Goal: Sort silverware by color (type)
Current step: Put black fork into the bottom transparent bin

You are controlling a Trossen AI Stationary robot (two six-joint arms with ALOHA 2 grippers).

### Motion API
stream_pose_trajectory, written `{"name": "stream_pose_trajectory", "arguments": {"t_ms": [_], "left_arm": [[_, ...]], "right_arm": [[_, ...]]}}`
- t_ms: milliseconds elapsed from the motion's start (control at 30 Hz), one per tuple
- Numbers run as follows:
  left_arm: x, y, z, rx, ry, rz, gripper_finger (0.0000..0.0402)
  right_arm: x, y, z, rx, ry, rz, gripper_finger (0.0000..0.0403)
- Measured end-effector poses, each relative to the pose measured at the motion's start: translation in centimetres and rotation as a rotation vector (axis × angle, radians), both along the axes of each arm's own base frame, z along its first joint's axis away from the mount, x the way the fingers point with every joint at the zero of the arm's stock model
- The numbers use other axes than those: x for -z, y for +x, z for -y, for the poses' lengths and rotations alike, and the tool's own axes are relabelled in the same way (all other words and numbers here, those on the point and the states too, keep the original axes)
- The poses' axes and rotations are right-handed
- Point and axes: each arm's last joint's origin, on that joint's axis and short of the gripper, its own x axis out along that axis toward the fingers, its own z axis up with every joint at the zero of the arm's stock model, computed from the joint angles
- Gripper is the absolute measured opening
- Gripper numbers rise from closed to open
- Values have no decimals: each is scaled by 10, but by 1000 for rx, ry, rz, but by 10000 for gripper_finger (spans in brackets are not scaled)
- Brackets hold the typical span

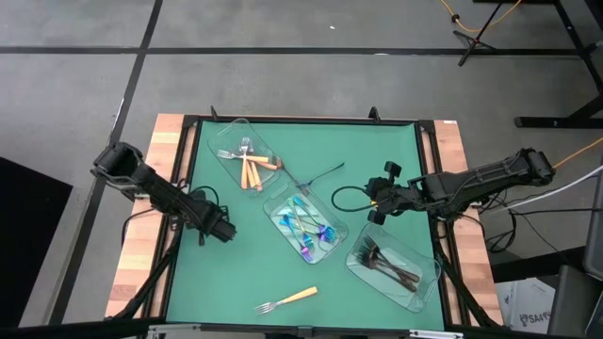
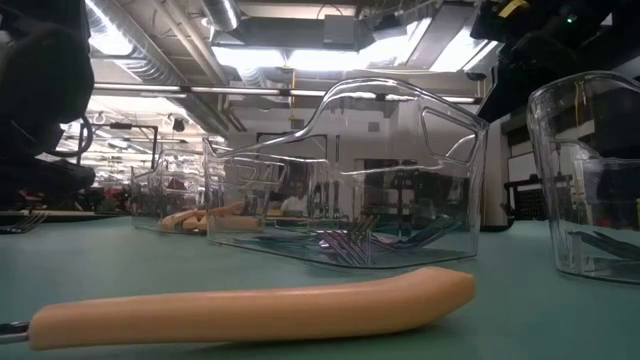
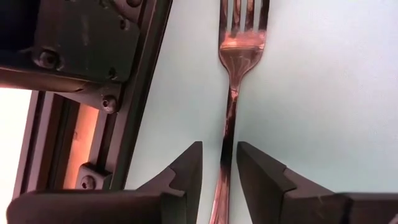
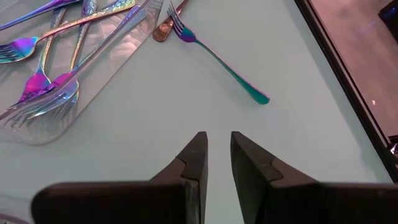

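Green mat-covered desk (image 1: 236,273) with wood side strips and a dark frame. Three clear plastic rectangular trays sit in a diagonal row: the far-left tray (image 1: 233,132) holds orange-handled forks with silver heads (image 1: 251,168), the middle tray (image 1: 279,206) holds glossy iridescent blue-purple utensils (image 1: 307,226), the near-right tray (image 1: 426,279) holds dark grey-black metal forks (image 1: 384,264). One more orange-handled fork (image 1: 286,300) lies loose on the mat near the front edge, its smooth rounded handle filling the foreground of the low view (image 2: 260,305). A slim iridescent fork (image 4: 217,57) lies loose on the mat behind the middle tray, teal at the handle tip, tines just beside the middle tray's corner.

Left tool (image 1: 226,233) sits low at the desk's left edge, beside the black frame rail (image 3: 140,87). Its two dark wedge-shaped fingers (image 3: 186,171) stand a narrow gap apart, straddling the thin handle of a dark reflective metal fork (image 3: 239,53) lying flat on the mat, tines pointing away; can't tell whether the pads actually touch the handle.

Right tool (image 1: 374,200) hovers over bare mat right of the middle tray, fingers (image 4: 196,155) a small gap apart with nothing between them; the loose iridescent fork lies ahead of it, well apart.
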Motion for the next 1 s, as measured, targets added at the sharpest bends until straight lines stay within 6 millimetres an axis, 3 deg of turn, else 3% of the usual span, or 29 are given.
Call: {"name": "stream_pose_trajectory", "arguments": {"t_ms": [467, 800, 1000], "left_arm": [[6, 2, 0, 16, 10, 60, 92], [6, 3, 0, 19, 12, 74, 13], [5, 4, 0, 20, 11, 76, 11]], "right_arm": [[0, 0, 0, 0, 0, 0, 57], [0, 0, 0, 0, 0, -1, 57], [0, 0, 0, 0, 0, 0, 57]]}}
